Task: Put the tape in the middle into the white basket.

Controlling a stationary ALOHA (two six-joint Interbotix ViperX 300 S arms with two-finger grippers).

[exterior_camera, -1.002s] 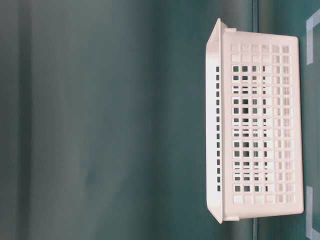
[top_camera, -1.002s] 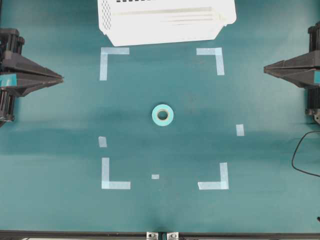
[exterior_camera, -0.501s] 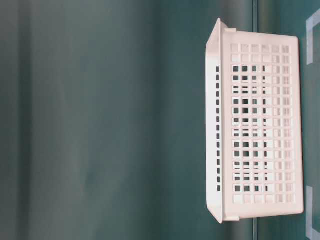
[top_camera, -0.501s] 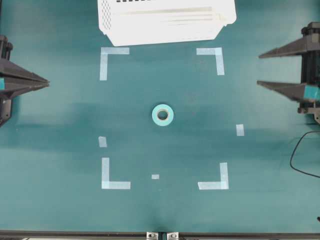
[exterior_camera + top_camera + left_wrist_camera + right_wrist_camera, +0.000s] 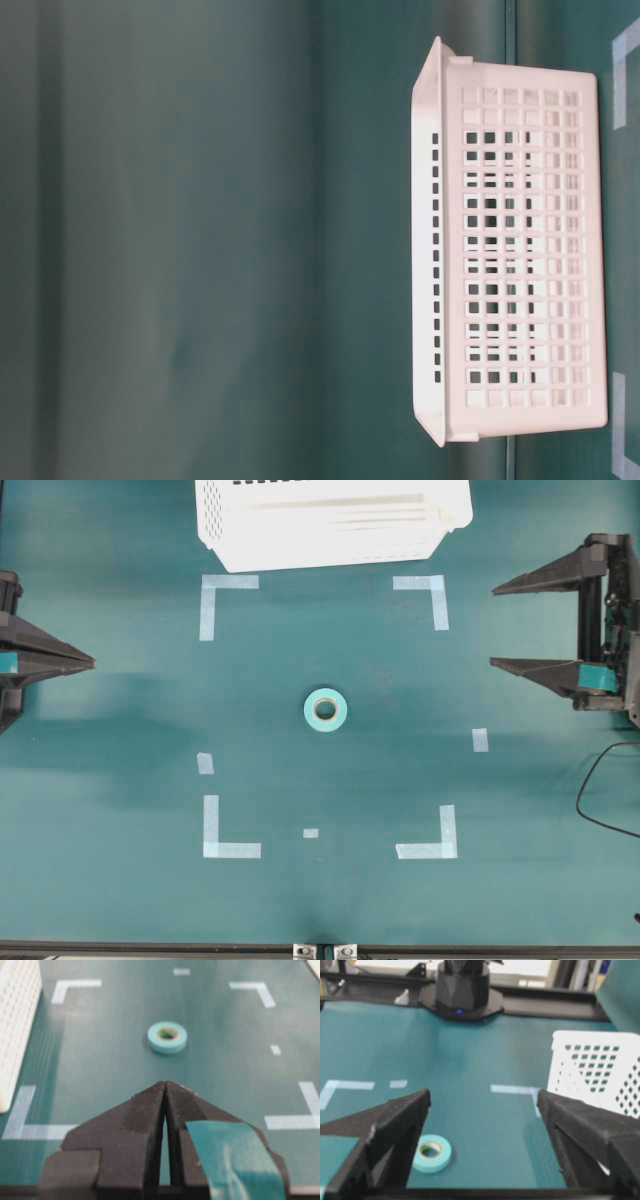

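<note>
Lying flat mid-table, the tape [image 5: 325, 710] sat left of the right gripper [image 5: 497, 626], whose jaws gaped empty. Far left, the left gripper [image 5: 88, 661] was clenched, holding nothing.

Fig.: I see a large white rectangular plastic basket [image 5: 520, 255] with lattice sides | pale-blue tape corner marks [image 5: 624, 60] just beyond | teal surface [image 5: 200, 250].

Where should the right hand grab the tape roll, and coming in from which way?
Judging from the pose, come in from the right. The tape lies flat on the table with its hole facing up and nothing near it. Either span the outer rim, or put one finger in the core and pinch the wall. The right hand stands wide open, apart from the roll, on its right in the overhead view.
</note>
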